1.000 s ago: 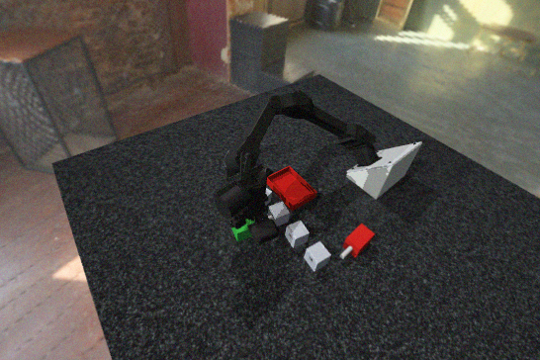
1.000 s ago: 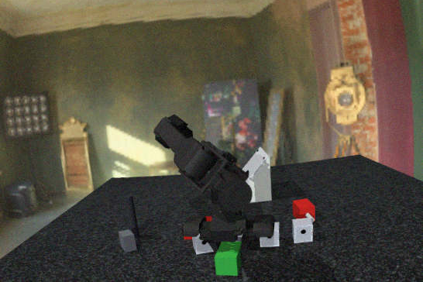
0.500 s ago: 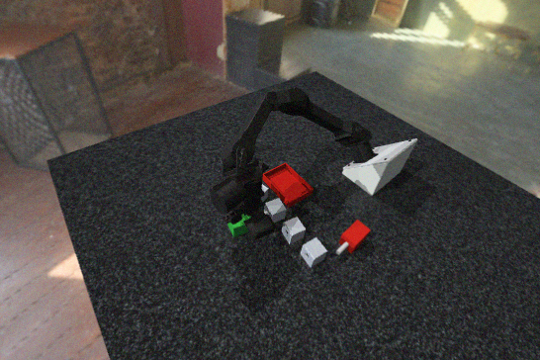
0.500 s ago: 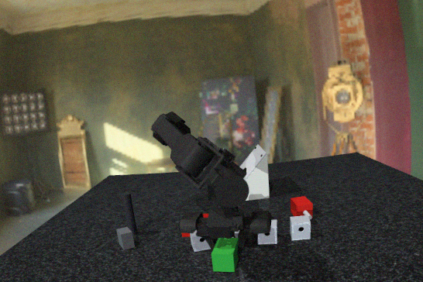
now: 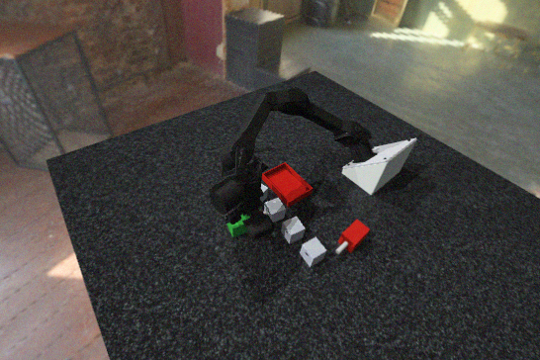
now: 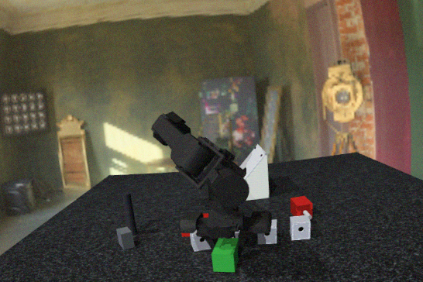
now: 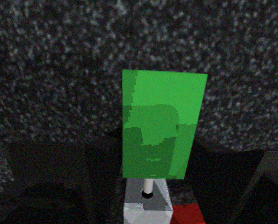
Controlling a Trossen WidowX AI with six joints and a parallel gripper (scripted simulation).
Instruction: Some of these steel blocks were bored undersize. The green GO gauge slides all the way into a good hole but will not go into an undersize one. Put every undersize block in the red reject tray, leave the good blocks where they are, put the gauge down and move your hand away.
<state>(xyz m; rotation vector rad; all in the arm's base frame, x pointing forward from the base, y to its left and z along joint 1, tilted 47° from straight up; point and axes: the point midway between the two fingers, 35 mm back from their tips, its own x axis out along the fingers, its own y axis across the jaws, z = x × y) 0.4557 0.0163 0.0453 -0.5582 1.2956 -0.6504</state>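
My gripper (image 5: 243,223) (image 6: 225,242) (image 7: 150,129) is shut on the green GO gauge (image 5: 236,227) (image 6: 225,259) (image 7: 162,100). The gauge's pale pin (image 7: 148,185) points at a steel block (image 7: 147,216), and its tip is at the dark hole; how deep it sits I cannot tell. Other steel blocks (image 5: 293,229) (image 5: 313,251) (image 6: 300,228) stand in a row beside it, and one more (image 5: 264,191) is partly hidden by the arm. The red reject tray (image 5: 295,198) (image 7: 187,215) lies behind the row; no block shows in it.
A red gauge (image 5: 355,234) (image 6: 300,207) with a white pin lies beyond the row's end. A white wedge (image 5: 381,171) (image 6: 259,180) stands farther back. In the exterior view, a small grey block (image 6: 125,238) and a thin black post (image 6: 131,214) stand left of the arm.
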